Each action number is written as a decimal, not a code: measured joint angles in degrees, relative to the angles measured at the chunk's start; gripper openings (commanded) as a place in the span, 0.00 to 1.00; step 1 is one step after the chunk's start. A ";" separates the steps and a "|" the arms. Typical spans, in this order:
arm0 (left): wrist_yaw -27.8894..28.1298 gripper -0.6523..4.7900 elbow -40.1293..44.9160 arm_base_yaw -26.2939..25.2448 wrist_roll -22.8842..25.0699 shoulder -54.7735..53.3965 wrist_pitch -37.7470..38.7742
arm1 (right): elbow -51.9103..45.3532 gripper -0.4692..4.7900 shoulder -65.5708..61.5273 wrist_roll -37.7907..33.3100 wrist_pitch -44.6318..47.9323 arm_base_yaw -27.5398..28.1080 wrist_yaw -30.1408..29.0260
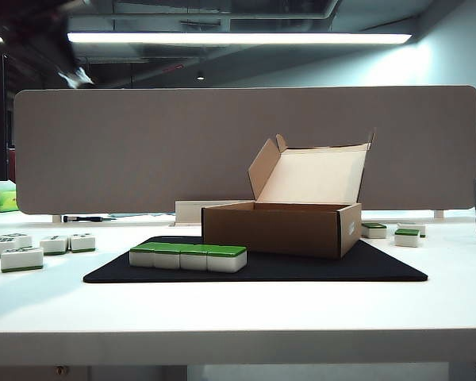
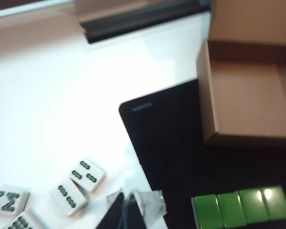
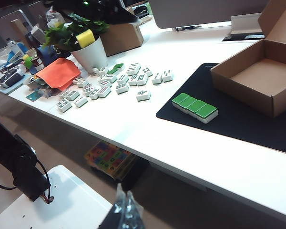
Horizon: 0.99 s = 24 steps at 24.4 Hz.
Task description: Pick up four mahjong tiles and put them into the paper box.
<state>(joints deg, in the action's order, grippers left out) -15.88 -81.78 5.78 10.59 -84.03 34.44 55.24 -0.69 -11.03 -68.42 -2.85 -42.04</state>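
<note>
On the left of the white table (image 1: 238,309), loose white-faced tiles (image 1: 33,248) with dark markings are scattered, well apart from the black mat (image 1: 317,270). The left gripper (image 2: 128,210) is seen in its wrist view and at the top left of the exterior view, its fingers (image 2: 115,214) drawn together with nothing between them, poised above the mat's edge between two loose tiles and the green row. The four mahjong tiles (image 1: 188,256), green tops up, are lined side by side touching one another on the front left part of the mat. Just behind and to their right the paper box (image 1: 282,228) is set on the mat, its flap lid raised and its pale inside bare. The right gripper (image 3: 126,212) is held off the table's front edge, well apart from the tiles; its fingers are blurred and closed with nothing between them.
</note>
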 measured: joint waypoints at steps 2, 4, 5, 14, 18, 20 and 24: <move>0.22 0.12 -2.29 0.87 2.21 -2.67 1.77 | 0.00 0.09 0.00 0.00 0.00 0.00 -0.02; 0.92 0.27 -6.03 2.16 5.22 -6.49 3.91 | 0.00 0.09 0.00 0.00 -0.02 0.00 -0.02; 1.20 0.39 -7.69 3.06 6.88 -8.50 4.63 | 0.00 0.09 0.00 0.00 0.00 0.00 0.00; 8.41 0.47 -10.21 13.68 20.85 -16.87 6.34 | 0.00 0.09 0.00 0.00 -0.02 0.00 0.00; 8.41 0.47 -10.21 17.79 26.23 -19.82 7.43 | 0.00 0.09 0.00 0.00 -0.02 0.00 0.00; 8.41 0.47 -10.21 19.67 29.40 -21.07 8.57 | 0.00 0.09 0.00 0.00 -0.02 0.00 -0.02; 8.39 0.79 -10.21 23.30 37.90 -23.63 11.61 | 0.00 0.09 0.00 0.00 -0.02 0.00 0.00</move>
<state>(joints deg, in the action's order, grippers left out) -7.49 -91.98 29.08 48.49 -107.66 46.04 55.24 -0.69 -11.03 -68.44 -2.85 -42.04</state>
